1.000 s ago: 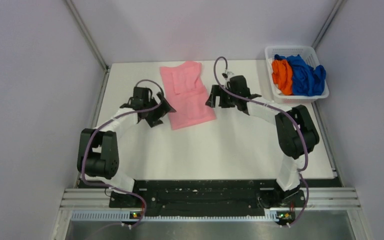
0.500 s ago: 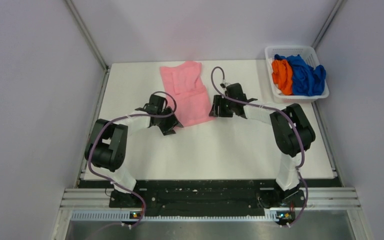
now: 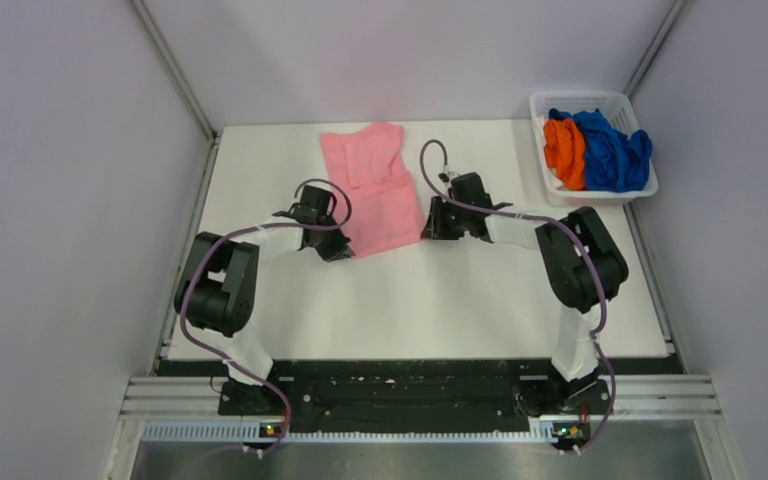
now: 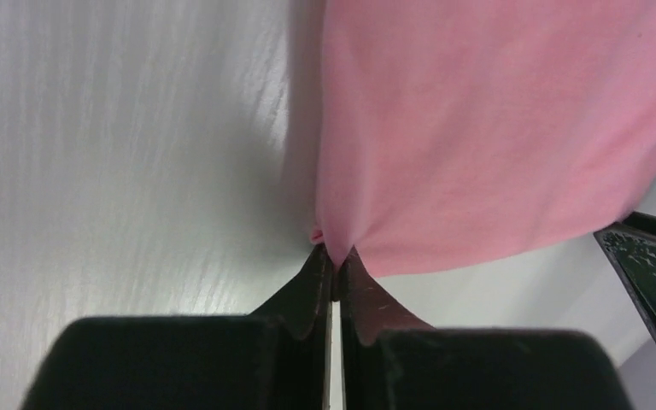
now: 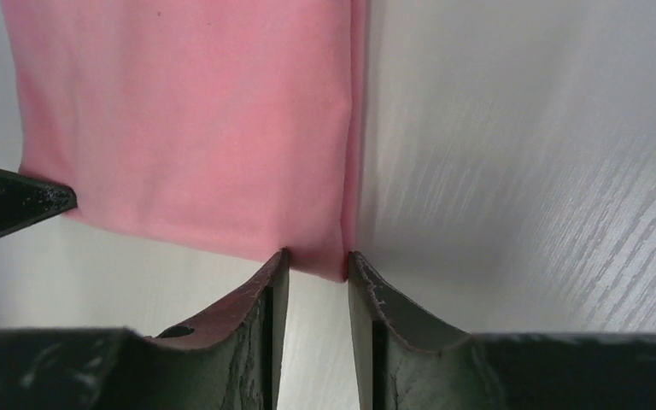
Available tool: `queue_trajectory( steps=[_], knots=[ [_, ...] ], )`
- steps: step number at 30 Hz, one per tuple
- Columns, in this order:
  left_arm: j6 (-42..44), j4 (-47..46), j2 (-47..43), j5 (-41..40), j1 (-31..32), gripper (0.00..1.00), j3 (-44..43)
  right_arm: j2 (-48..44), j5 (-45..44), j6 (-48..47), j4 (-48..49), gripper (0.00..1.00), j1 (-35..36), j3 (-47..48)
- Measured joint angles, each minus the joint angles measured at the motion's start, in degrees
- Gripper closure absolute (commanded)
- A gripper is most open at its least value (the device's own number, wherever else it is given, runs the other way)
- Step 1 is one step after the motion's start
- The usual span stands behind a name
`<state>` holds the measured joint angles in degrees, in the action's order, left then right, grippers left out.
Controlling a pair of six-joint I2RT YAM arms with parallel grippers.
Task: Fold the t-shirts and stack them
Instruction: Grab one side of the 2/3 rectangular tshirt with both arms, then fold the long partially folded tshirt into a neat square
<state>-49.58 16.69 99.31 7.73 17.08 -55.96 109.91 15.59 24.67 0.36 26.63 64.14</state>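
Pink t-shirt (image 3: 375, 190) lies folded near the far edge of the bench (image 3: 440, 300). The left hand (image 4: 333, 256) pinches its near-left corner. The right hand (image 5: 318, 260), narrow, straddles the near-right corner unclamped.

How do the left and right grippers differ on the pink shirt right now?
The left gripper has its fingers pressed together, pinching a near corner of the pink shirt. The right gripper has its fingers apart, straddling the other near corner. The cloth puckers at the left gripper, but lies flat at the right gripper. Both sit low at the shirt's near edge.
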Motion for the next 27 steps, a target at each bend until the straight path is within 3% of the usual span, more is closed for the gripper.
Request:
queue_trajectory(
  steps=[1, 2, 10, 16, 21, 27],
  knots=[
    [-0.59, -0.04, 0.28, -0.11, -0.02, 1.00, 0.00, 0.00, 0.13, -0.07, -0.07, 0.99, 0.00, -0.09],
    [-0.37, -0.35, 0.33, 0.11, -0.04, 1.00, -0.02, 0.00, 0.15, -0.11, -0.33, 1.00, 0.09, -0.22],
    [-0.24, 1.36, -4.42, -0.44, 1.36, 1.00, 4.28, -5.27, 3.39, -0.02, -1.73, 1.00, 1.31, -7.30],
    [0.11, 13.14, -23.50, -1.11, 6.97, 1.00, 11.65, -23.32, 9.79, -3.19, -16.55, 1.00, 1.86, -14.71],
    [0.37, 21.09, -35.39, 0.50, 8.22, 1.00, 10.12, -35.87, 16.26, -3.45, -23.85, 1.00, 1.86, -15.80],
    [3.52, 21.70, -36.92, 1.31, 8.57, 1.00, 3.23, -39.76, 16.55, -4.07, -29.03, 1.00, 1.03, -12.11]
  ],
)
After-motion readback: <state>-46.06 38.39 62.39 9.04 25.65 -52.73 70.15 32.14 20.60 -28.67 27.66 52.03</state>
